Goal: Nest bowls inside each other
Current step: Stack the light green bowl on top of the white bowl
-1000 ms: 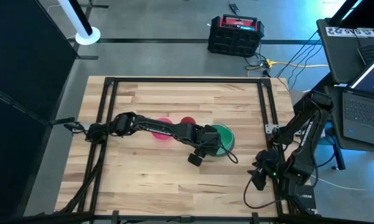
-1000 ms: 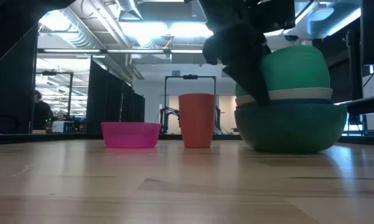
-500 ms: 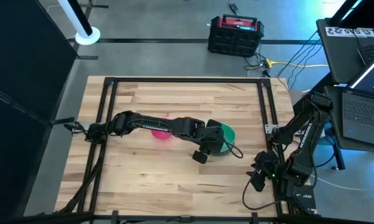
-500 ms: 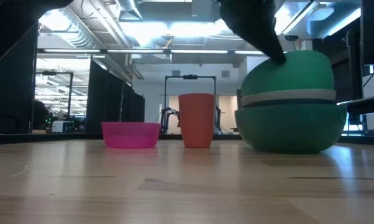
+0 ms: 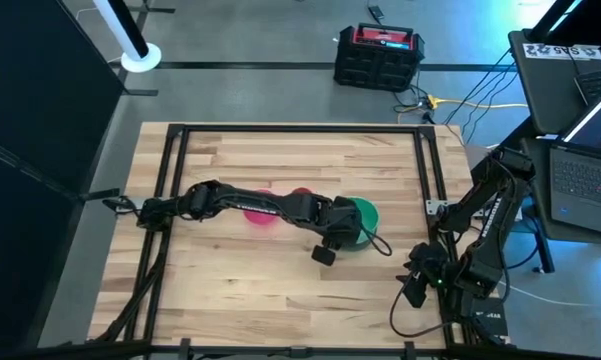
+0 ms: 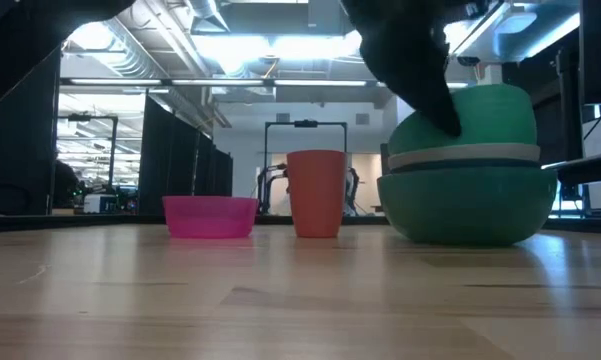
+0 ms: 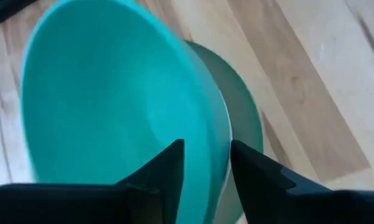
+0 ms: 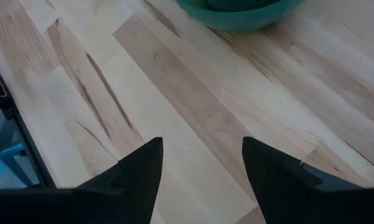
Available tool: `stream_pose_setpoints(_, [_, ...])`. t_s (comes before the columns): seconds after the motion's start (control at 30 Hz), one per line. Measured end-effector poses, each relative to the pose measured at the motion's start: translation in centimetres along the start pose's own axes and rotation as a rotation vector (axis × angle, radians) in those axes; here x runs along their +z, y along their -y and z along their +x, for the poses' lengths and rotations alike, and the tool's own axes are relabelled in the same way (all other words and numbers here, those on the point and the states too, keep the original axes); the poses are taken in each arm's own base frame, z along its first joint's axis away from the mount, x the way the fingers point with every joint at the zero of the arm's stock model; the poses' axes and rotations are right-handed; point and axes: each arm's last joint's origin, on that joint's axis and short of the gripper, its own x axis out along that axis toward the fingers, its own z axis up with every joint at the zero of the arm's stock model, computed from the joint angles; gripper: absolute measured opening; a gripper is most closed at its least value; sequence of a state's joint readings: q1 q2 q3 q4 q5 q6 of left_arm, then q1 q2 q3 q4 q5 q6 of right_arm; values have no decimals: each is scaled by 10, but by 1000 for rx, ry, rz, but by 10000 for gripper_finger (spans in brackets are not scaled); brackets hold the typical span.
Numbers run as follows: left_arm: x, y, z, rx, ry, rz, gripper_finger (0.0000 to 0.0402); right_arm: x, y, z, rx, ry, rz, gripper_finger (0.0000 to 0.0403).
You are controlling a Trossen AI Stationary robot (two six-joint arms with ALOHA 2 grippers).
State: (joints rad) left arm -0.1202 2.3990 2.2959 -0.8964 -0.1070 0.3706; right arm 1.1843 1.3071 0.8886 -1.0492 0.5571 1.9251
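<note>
On the table's right half stands a stack: a large green bowl point(image 6: 465, 210) at the bottom, then a dark teal rim point(image 6: 460, 170) and a white rim point(image 6: 465, 153). A second green bowl point(image 6: 480, 115) leans steeply tilted in the top, with its inside point(image 7: 112, 106) facing my left wrist. My left gripper point(image 7: 206, 149) reaches over from the left and straddles that bowl's rim. The pink bowl point(image 6: 210, 215) stands alone on the table to the left. My right gripper point(image 8: 202, 146) waits open over bare wood near the right edge point(image 5: 417, 290). My left gripper has the top green bowl's rim point(image 7: 219, 143) between its fingers, one finger point(image 7: 168, 171) inside the bowl and the other point(image 7: 255, 174) outside. The fingers slant down from the table's left. The bowl stays tilted, its lower part resting in the stack.
A red cup point(image 6: 317, 192) stands upright between the pink bowl and the stack. A black frame point(image 5: 170, 200) borders the wooden table. Bare wood lies along the near side point(image 5: 280, 300).
My left gripper has risen beside the stack and shifted a little toward the table's right edge, up to the top green bowl's rim. That bowl now has its top a little lower and further to the right than a second ago. The rest of the stack has stayed in place.
</note>
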Motion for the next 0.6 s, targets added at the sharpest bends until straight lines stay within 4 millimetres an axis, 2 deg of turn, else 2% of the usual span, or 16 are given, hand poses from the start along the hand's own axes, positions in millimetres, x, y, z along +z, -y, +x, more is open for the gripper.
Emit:
stream_pose_setpoints(0.17, [0, 3, 1, -5, -3, 9, 24, 0, 0, 0, -1, -1, -1, 209])
stream_pose_setpoints(0.23, [0, 3, 2, -7, -9, 8, 7, 0, 0, 0, -1, -2, -4, 209])
stream_pose_setpoints(0.6, [-9, 3, 1, -34, -85, 34, 7, 0, 0, 0, -3, -7, -20, 209])
